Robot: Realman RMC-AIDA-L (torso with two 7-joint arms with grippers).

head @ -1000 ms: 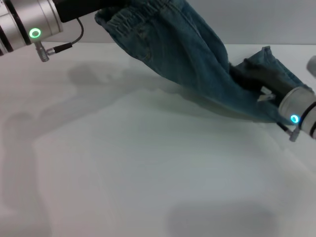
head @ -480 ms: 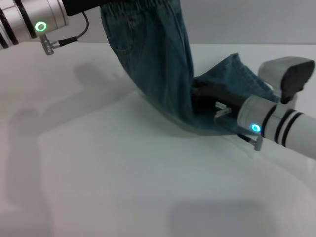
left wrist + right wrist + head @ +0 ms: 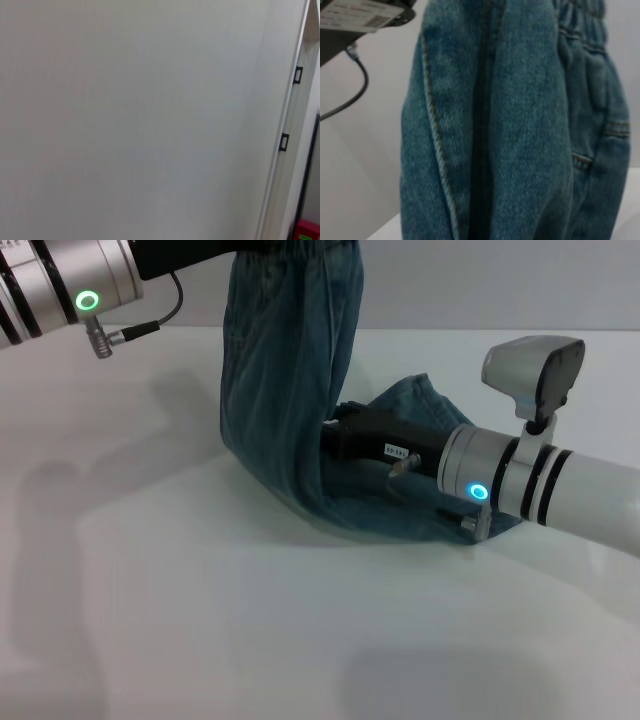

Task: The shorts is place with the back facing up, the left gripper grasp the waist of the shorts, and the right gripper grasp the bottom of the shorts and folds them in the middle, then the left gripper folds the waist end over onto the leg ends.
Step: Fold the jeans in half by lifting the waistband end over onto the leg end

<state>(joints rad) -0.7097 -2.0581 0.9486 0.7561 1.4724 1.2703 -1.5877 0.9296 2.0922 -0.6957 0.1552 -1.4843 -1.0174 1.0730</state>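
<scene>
Blue denim shorts (image 3: 290, 390) hang from the left end effector (image 3: 262, 246), clamped on their waist; the right end effector (image 3: 335, 435) is part open against the shorts on the white desk (image 3: 200, 620).

- The right gripper (image 3: 335, 435), part open against the denim shorts (image 3: 290, 410), has swept in from the table's right edge toward its middle, more of its white forearm now in view.
- The left gripper (image 3: 262, 246), clamped on the waistband, has stayed nearly still.
- The shorts, stretched slantwise a second ago, now hang nearly vertical, the lower part bunched on the white table (image 3: 200, 600).
</scene>
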